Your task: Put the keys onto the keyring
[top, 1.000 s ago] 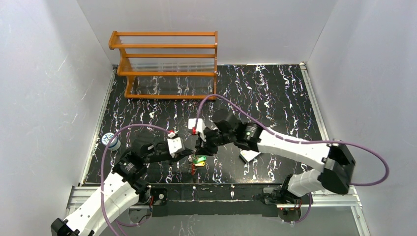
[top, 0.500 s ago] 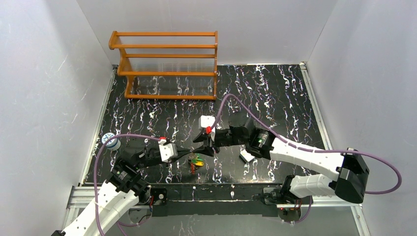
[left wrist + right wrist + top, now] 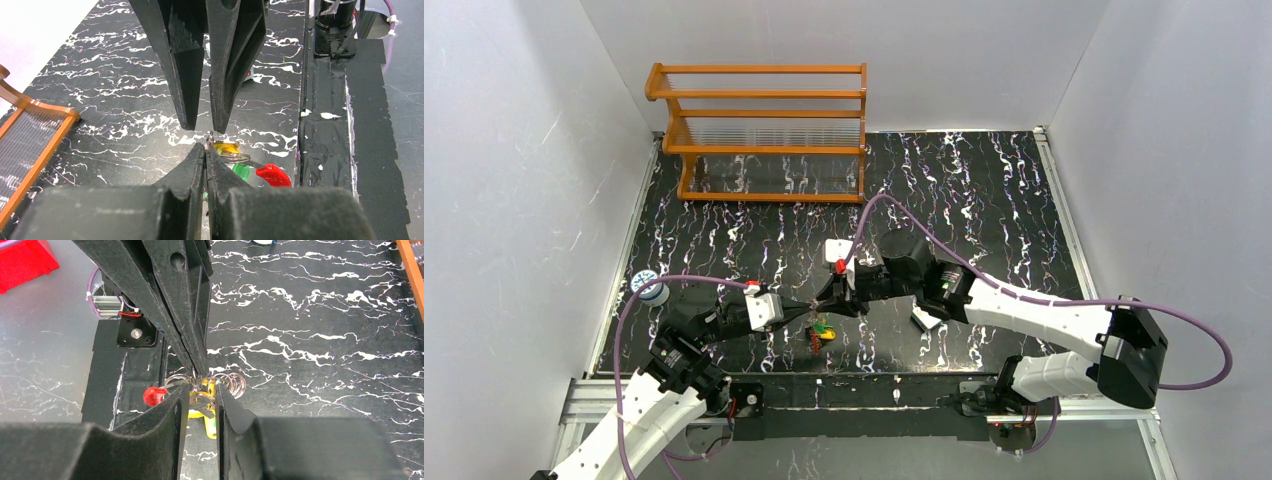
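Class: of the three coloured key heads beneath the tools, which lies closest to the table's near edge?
The red head, nearest the black taped strip; the yellow head and green head lie farther in.

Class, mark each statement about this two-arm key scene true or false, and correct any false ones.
1. The wooden rack stands at the far side of the table. True.
2. The left gripper is spread wide. False: its fingers are pressed together.
3. The right gripper shows a gap between its fingers. True.
4. The keys hang on the rack. False: they sit by both grippers' tips, near the table's front edge.
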### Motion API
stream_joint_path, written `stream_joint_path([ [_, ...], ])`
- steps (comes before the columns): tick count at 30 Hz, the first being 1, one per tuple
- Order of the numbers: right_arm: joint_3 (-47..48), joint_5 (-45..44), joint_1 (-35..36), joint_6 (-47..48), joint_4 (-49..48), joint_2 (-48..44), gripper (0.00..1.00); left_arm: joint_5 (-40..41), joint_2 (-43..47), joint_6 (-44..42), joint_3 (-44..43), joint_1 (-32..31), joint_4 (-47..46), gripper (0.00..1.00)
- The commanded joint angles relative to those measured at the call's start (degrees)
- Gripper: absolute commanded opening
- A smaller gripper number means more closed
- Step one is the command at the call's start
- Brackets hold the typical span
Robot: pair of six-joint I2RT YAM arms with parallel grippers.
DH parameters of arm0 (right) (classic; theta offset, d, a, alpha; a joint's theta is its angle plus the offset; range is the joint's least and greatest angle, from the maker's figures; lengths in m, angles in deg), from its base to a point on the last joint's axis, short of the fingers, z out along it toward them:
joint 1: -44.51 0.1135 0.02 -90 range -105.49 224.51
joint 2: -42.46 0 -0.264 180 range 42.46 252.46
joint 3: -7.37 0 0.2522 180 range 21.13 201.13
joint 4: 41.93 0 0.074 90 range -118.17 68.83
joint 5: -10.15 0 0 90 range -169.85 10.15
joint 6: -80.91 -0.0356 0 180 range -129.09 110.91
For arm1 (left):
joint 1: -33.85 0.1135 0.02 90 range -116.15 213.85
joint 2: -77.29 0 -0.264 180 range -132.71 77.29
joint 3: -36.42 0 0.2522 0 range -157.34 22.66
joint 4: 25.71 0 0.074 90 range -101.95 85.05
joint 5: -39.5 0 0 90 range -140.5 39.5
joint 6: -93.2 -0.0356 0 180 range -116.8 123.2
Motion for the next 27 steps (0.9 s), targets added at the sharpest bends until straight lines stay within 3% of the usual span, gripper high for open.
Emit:
stream_joint_path([
  [1, 0.54, 0.93, 0.03, 0.26, 0.11, 0.97, 0.31, -1.08, -0.1, 0.01, -0.24, -0.32, -2.27, 0.0],
  [16, 1.05, -0.74, 0.04, 1.35, 3.92, 2.66, 0.09, -1.0, -0.29, -0.09, -0.33, -0.32, -2.06, 0.0],
  [20, 1.23, -0.42, 0.06, 1.19, 3.82, 2.67, 0.09, -1.06, -0.33, -0.09, -0.33, -0.32, -2.05, 0.0],
  [22, 1.21, -0.51, 0.04, 1.08, 3.41, 2.05, 0.11, -1.1, -0.29, -0.09, -0.33, -0.32, -2.01, 0.0],
  [27, -0.74, -1.06, 0.01, 0.63, -0.54, -1.38, 0.37, -1.13, -0.29, -0.09, -0.33, -0.32, -2.01, 0.0],
])
